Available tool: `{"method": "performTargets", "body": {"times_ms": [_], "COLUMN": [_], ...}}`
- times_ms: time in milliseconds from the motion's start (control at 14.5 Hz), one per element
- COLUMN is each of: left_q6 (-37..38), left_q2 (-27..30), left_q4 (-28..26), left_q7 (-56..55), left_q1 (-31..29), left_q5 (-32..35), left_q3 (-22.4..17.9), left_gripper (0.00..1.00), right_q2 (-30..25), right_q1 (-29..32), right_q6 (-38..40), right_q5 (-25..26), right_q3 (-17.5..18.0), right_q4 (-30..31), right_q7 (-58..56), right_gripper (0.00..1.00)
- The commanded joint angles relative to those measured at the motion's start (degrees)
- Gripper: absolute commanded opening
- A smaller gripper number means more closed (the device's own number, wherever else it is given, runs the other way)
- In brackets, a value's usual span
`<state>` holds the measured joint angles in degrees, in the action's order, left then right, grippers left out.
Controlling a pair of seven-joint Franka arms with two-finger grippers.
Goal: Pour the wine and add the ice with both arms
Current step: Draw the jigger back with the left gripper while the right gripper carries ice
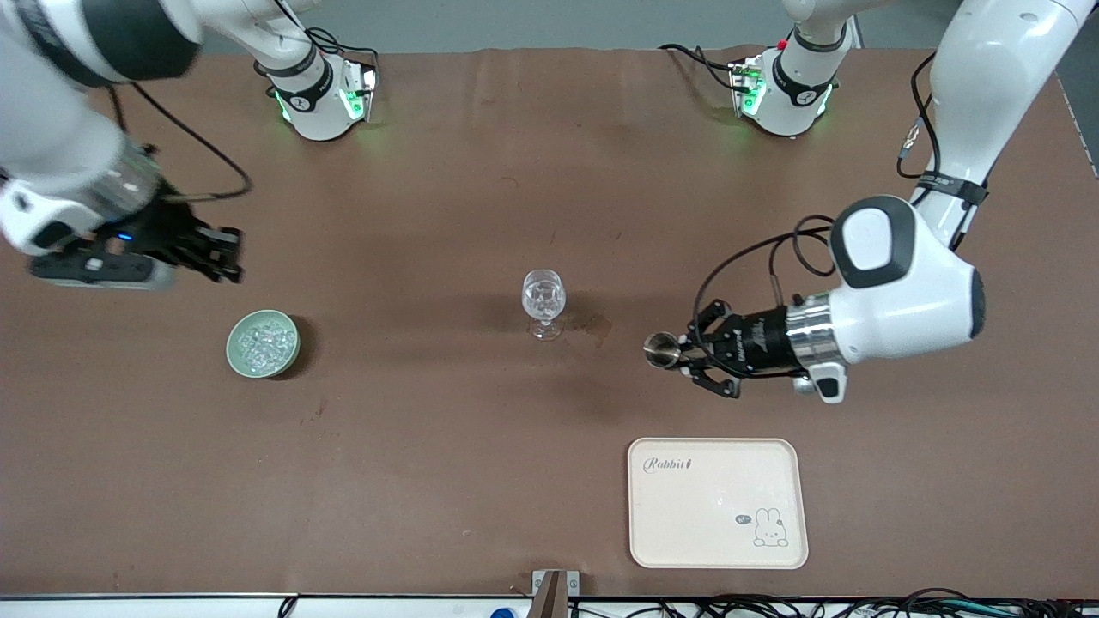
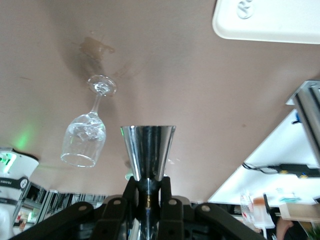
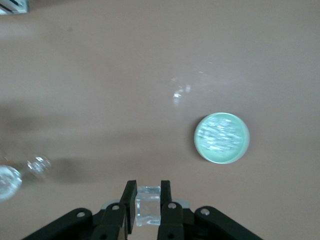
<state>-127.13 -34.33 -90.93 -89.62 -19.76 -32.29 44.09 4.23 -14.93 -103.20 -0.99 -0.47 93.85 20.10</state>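
A stemmed glass (image 1: 543, 300) stands mid-table with glittering clear contents in its cup; the left wrist view shows it too (image 2: 85, 137). My left gripper (image 1: 683, 350) hangs over the table beside the glass, toward the left arm's end. It is shut on the waist of a steel jigger (image 1: 664, 349) (image 2: 148, 147), whose mouth points at the glass. A green bowl (image 1: 263, 343) (image 3: 221, 137) holds several lumps of ice (image 1: 261, 341). My right gripper (image 1: 225, 255) (image 3: 148, 192) is over the table beside the bowl, shut on one clear ice cube (image 3: 148, 206).
A cream tray (image 1: 717, 502) with a rabbit drawing lies near the front edge, toward the left arm's end. A dark wet stain (image 1: 592, 324) marks the brown table beside the glass. Both arm bases stand along the back edge.
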Motion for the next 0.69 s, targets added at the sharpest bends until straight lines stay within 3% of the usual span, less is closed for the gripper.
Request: {"method": "performTargets", "body": {"times_ms": [0, 138, 344, 619], "left_q6": [4.4, 7.6, 13.2, 20.4], "left_q2": [-4.2, -5.9, -10.1, -14.2], "left_q4": [1.4, 1.4, 1.2, 1.0], "left_q7": [11.6, 19.1, 26.5, 36.2], "left_q1": [-4.7, -7.8, -13.3, -18.1], "left_q5": [-8.5, -13.1, -14.0, -14.5], "left_q3": [1.1, 0.7, 0.6, -1.2], "left_gripper": [0.01, 0.01, 0.01, 0.01], "right_q2": [6.0, 11.5, 18.4, 21.6], "right_q1": [-5.6, -9.1, -12.9, -16.9], "right_q6": [-3.0, -3.1, -3.2, -3.9], "right_q5": [-0.2, 0.0, 0.0, 0.2], "right_q3": [-0.6, -0.5, -0.5, -0.6], "right_q4": [-3.8, -8.5, -15.0, -16.5], "right_q7": [9.1, 13.6, 17.9, 21.8], "right_gripper": [0.02, 0.01, 0.02, 0.02]}}
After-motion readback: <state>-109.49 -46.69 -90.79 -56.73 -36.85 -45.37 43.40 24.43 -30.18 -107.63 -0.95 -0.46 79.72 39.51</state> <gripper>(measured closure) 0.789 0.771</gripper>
